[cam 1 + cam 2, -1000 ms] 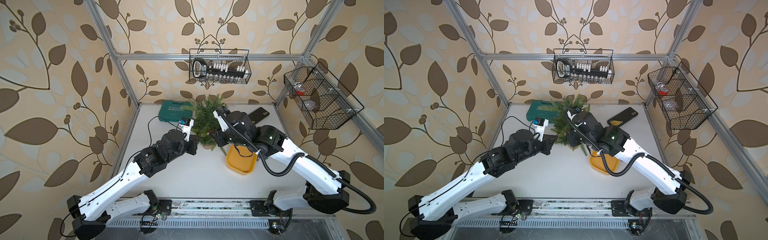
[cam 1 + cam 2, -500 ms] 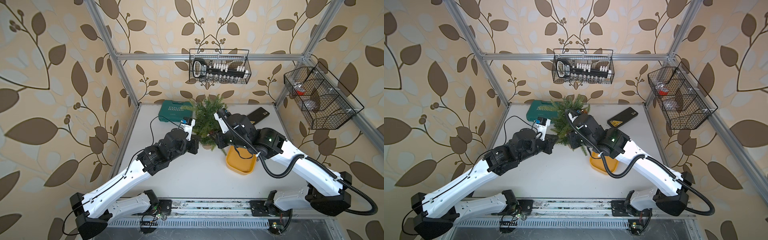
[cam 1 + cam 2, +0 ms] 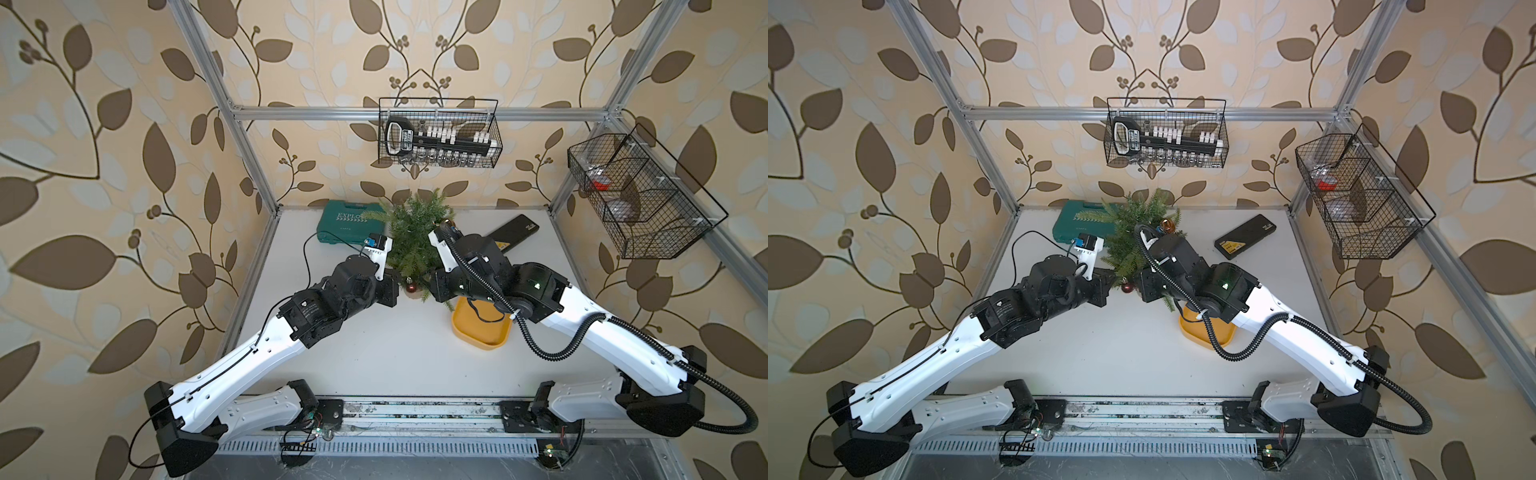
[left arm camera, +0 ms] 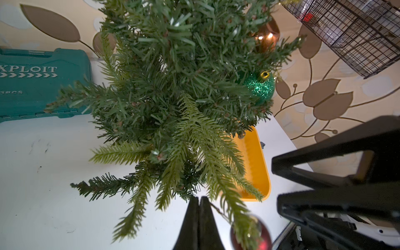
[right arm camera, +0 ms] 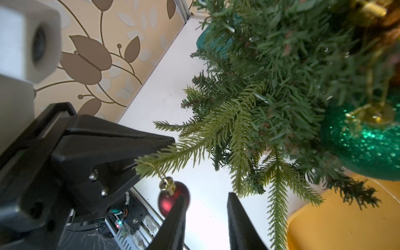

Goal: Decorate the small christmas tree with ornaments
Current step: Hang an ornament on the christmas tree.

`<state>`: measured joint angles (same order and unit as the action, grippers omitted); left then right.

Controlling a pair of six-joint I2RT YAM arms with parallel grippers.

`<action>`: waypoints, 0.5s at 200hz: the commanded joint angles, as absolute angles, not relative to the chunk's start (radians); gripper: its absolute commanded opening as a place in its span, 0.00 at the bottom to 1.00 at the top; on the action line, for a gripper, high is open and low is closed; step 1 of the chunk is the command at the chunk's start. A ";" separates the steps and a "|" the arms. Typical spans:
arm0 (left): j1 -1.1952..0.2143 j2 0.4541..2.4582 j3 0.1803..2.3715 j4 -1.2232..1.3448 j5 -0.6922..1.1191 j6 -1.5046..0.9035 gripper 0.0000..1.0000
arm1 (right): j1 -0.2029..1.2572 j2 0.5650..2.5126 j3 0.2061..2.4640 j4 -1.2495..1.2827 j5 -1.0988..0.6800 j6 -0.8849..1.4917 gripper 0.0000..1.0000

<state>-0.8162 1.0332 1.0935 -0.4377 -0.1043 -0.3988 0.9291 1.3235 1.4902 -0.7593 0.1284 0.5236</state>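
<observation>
The right pincer point(image 5: 206, 195) stands slightly spread under the lowest front branches of the small christmas tree point(image 3: 415, 237). Facing it, the left pincer point(image 4: 199, 200) is pressed together at the tips of those branches. Whether it nips a thread or a needle cannot be told from here.

The tree stands upright at the middle back of the white table point(image 3: 374, 353), between the two arms. A teal case point(image 3: 345, 224) lies just behind it on the left arm's side. A yellow tray point(image 3: 478, 336) lies just in front of it on the right arm's side, partly under the outer branches. A black case point(image 3: 1246, 237) lies apart, nearer the right wall.

The glittery green bauble point(image 4: 259, 88) hangs among the branches above the tray. The amber bauble point(image 3: 1167, 225) sits higher, near the crown on the far side. The dark red bauble point(image 5: 167, 202), smallest of the three, hangs from the tip of a low front branch, between the two pincers and just beside the right one's tips.
</observation>
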 commanded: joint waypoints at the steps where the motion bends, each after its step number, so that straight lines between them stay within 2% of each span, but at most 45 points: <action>1: -0.804 1.034 1.141 -0.402 -0.093 -0.382 0.00 | 0.925 1.294 1.459 -0.723 0.102 0.545 0.37; 25: -0.804 1.032 1.146 -0.406 -0.089 -0.382 0.00 | 0.926 1.276 1.440 -0.711 0.100 0.552 0.41; 62: -0.804 1.010 1.134 -0.417 -0.095 -0.391 0.00 | 0.926 1.229 1.414 -0.704 0.104 0.551 0.42; 69: -0.804 1.002 1.128 -0.420 -0.099 -0.395 0.08 | 0.925 1.213 1.402 -0.700 0.103 0.550 0.43; 100: -0.804 0.968 1.110 -0.448 -0.106 -0.409 0.29 | 0.925 1.136 1.335 -0.683 0.101 0.542 0.51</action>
